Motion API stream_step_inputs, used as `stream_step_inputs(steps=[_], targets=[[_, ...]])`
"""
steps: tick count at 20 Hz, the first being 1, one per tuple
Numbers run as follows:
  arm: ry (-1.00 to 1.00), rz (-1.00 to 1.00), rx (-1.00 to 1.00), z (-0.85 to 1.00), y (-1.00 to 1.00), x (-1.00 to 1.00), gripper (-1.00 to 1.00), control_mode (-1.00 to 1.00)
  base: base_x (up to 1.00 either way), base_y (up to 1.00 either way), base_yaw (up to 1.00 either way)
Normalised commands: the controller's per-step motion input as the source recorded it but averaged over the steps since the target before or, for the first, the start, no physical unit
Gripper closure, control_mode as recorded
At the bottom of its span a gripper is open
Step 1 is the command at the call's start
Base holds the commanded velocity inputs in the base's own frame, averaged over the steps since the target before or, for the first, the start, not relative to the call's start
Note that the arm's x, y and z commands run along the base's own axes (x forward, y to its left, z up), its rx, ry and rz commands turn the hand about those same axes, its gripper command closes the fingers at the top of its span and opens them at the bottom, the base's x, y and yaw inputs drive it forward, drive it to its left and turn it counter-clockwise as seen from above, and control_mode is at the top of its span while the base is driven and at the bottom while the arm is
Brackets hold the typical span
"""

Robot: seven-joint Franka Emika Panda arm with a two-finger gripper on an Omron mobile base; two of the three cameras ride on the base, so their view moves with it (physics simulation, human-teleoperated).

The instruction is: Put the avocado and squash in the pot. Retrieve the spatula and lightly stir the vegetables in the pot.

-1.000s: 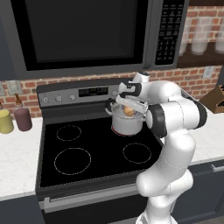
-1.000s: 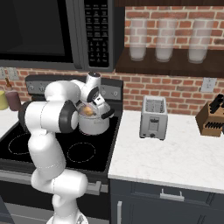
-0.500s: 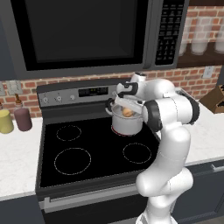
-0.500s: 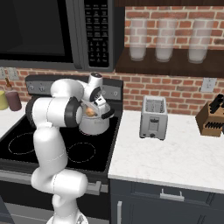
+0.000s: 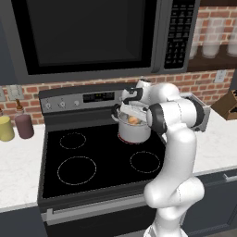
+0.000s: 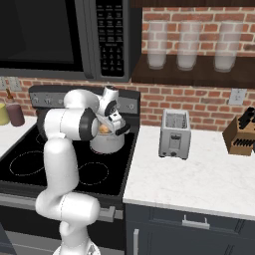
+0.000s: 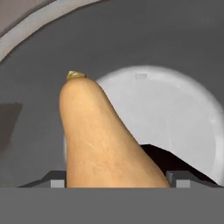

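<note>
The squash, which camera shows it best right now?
The hand view: the squash fills the frame, stem tip visible, inside the pot. Both base views show just a small orange patch above the pot's rim.

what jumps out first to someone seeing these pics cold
The white arm doubled over the black stovetop, its gripper at the mouth of the steel pot on the back right burner. Next, the tan-orange squash, looming large in the hand view inside the pot, between the fingers, with something dark beside it. Then the big microwave above the stove and the toaster on the counter to the right.
</note>
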Motion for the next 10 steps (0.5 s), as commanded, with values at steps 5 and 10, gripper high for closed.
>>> stream_step_inputs(steps=[5,10], targets=[[0.03,-0.02,0.00,-0.17,0.00,0.17,1.00,-1.00,0.00,0.00,0.00],[0.02,-0.01,0.00,-0.13,0.00,0.16,1.00,-1.00,0.00,0.00,0.00]])
